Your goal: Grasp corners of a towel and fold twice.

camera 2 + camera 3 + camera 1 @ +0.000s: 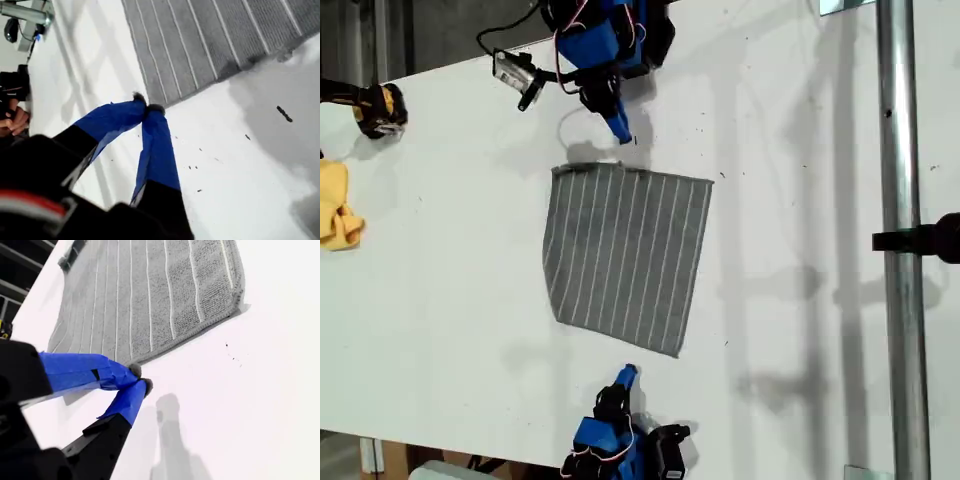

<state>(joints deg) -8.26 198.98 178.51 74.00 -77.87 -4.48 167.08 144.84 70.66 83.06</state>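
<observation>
Towel [626,257] is seen flat on the counter [800,300], with my first tool [146,107] and my second tool [140,379] closed, empty, beside its edges.

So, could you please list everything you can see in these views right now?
towel: one, grey with white stripes, flat at mid-table
yellow cloth: one, yellow, crumpled at the exterior view's left edge
black-and-yellow object: one, exterior view's upper left, unidentifiable
metal pole: one, silver, exterior view's right
table: one, white
my first hand: blue, shut, beside the towel edge nearest the exterior view's top
my second hand: blue, shut, beside the opposite edge
</observation>
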